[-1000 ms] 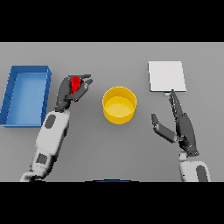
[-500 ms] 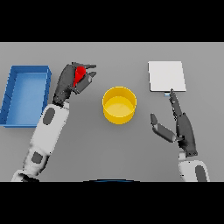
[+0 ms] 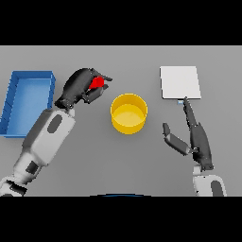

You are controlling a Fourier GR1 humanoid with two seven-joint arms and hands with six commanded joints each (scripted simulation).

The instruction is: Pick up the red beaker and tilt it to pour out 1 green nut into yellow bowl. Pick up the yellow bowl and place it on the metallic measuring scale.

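Note:
My left hand (image 3: 80,87) is curled round the red beaker (image 3: 97,83), which shows only as a small red patch between the fingers. It is raised above the table, just left of the yellow bowl (image 3: 128,113) and tilted toward it. The bowl sits upright mid-table; I cannot see a nut in it. The metallic measuring scale (image 3: 180,82) is a flat pale square at the back right. My right hand (image 3: 194,137) rests open on the table below the scale, fingers pointing toward it, thumb out toward the bowl.
A blue bin (image 3: 27,97) stands at the left edge, behind my left forearm.
My left hand has lifted the red beaker and carried it right, toward the yellow bowl. The right hand has barely moved.

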